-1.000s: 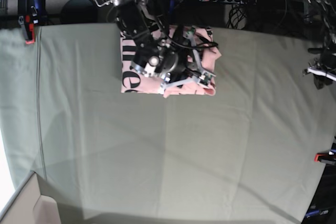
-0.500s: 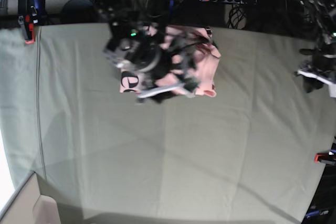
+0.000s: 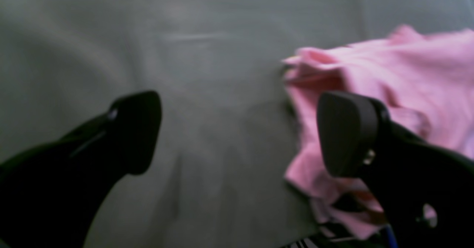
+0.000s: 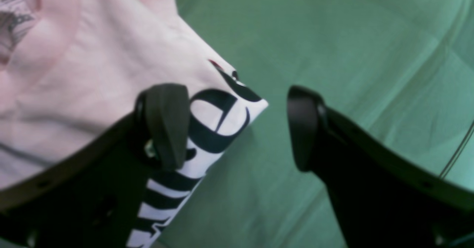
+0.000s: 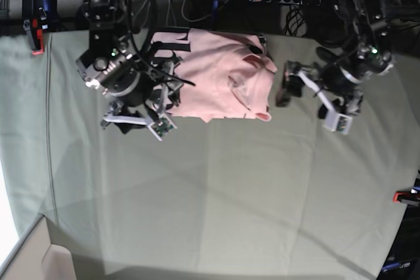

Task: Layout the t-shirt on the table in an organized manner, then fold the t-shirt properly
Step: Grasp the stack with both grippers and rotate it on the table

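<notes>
Both pincers stand open with nothing between their fingers. Seen from its wrist camera, the left pincer (image 3: 237, 133) has its two dark fingers spread wide over bare cloth; one fingertip (image 3: 346, 129) sits in front of the crumpled pink edge of the t-shirt (image 3: 400, 74), though the blur hides whether it touches. From the base view this left pincer (image 5: 308, 96) hangs just right of the garment, apart from it.

On the other side, the right pincer (image 4: 237, 126) is less wide open. Its left finger (image 4: 166, 122) lies over a folded corner of the t-shirt (image 4: 92, 74) where big black letters show on a pale panel; the other finger is over green-looking cloth. In the base view the right pincer (image 5: 141, 106) sits at the garment's left edge.

The t-shirt (image 5: 216, 77) lies folded into a compact, roughly square bundle at the far middle of the tabletop (image 5: 216, 195), pink side up, with rumpled layers and a small curl of fabric at its near right corner. Creases run across the pale grey-green covering. A red clamp (image 5: 37, 45) grips the far left edge, and another (image 5: 403, 196) sits at the right edge.
</notes>
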Available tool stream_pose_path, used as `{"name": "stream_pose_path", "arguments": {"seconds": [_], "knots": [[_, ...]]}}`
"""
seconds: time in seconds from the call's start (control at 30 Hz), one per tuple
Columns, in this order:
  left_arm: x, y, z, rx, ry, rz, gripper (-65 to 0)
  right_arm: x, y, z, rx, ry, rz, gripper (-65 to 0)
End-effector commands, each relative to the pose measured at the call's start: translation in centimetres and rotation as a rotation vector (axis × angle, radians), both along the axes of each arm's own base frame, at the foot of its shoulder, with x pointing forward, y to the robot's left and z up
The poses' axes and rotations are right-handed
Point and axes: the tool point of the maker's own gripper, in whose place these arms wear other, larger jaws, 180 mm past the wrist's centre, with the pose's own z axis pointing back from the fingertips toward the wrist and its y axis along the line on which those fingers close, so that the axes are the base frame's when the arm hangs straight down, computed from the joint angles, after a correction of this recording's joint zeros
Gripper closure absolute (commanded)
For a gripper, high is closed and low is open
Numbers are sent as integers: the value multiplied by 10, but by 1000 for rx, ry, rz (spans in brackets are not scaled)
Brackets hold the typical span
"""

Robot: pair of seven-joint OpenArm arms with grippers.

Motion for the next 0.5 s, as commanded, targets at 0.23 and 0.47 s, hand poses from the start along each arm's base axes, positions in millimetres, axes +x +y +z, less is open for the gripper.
{"name": "stream_pose_path", "arguments": {"seconds": [0.23,0.47], "knots": [[3,-52,13,-186,-31,-70,-650,9,2,10,20,-41,-2,-422],[-12,-65,-12,-309,78,-52,-650,8,1,9,18,-35,-3,-422]]}}
